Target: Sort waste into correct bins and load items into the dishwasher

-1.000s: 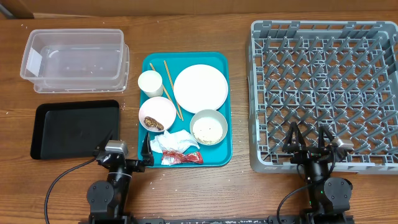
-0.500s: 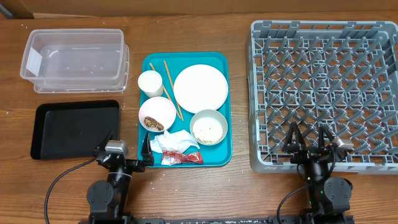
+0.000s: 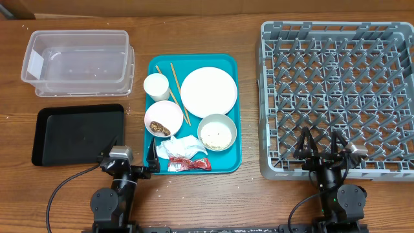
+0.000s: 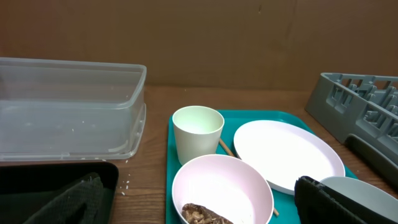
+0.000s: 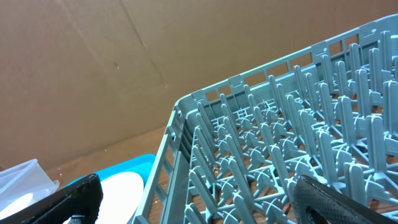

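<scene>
crumpled napkin [image 3: 181,147] lies just right of your left claw [image 3: 134,155], jaws wide; right claw [image 3: 320,147], wide too, seemingly over the near edge of the dish rack [image 3: 266,97].

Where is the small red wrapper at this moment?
Overhead view, left of centre: the small red wrapper lies on the flat teal tray at its near edge, below the crumpled white paper napkin.

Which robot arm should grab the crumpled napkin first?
Probably the left. The left gripper is open right beside the napkin, while the right gripper, also open, is at the dish rack's near edge, much farther away.
</scene>
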Motion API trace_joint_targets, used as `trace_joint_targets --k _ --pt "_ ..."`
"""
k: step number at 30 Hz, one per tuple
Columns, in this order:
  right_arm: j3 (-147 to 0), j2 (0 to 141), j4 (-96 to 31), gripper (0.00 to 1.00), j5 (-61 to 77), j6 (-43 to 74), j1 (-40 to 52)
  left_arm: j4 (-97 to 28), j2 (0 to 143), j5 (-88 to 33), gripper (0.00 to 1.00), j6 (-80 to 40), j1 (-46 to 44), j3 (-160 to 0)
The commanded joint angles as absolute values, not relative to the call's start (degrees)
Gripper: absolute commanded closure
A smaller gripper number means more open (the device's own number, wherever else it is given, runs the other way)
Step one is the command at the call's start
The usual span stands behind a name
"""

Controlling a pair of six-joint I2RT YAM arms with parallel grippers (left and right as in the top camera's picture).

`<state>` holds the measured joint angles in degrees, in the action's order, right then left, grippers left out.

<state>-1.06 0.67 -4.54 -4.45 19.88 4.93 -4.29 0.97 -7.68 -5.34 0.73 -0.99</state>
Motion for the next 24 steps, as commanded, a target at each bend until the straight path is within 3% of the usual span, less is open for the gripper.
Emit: trace_joint_targets --k 1,7,13,19,24 --pt "-0.47 0.16 -4.27 0.00 -4.34 19.68 5.15 -4.03 0.25 -6.87 0.00 -4.25 0.62 -0.40" --pt "-0.47 0.16 -4.23 0.00 -4.14 19.70 5.15 -3.20 0.25 -5.72 0.00 -4.32 0.71 -0.40" --pt "-1.17 0.16 -3.95 0.00 -1.08 14.44 5.13 5.43 0.27 -19.73 0.00 -6.44 0.71 -2.20" --pt "-7.22 0.23 -6.42 0.00 5.28 11.73 5.13 -1.96 3.92 -20.80 0.00 -4.40 0.73 -13.50" --pt "-18.72 3.33 -17.65 0.00 6.13 8.91 5.13 -11.05 15.31 -21.10 0.00 -3.64 0.69 -28.84"
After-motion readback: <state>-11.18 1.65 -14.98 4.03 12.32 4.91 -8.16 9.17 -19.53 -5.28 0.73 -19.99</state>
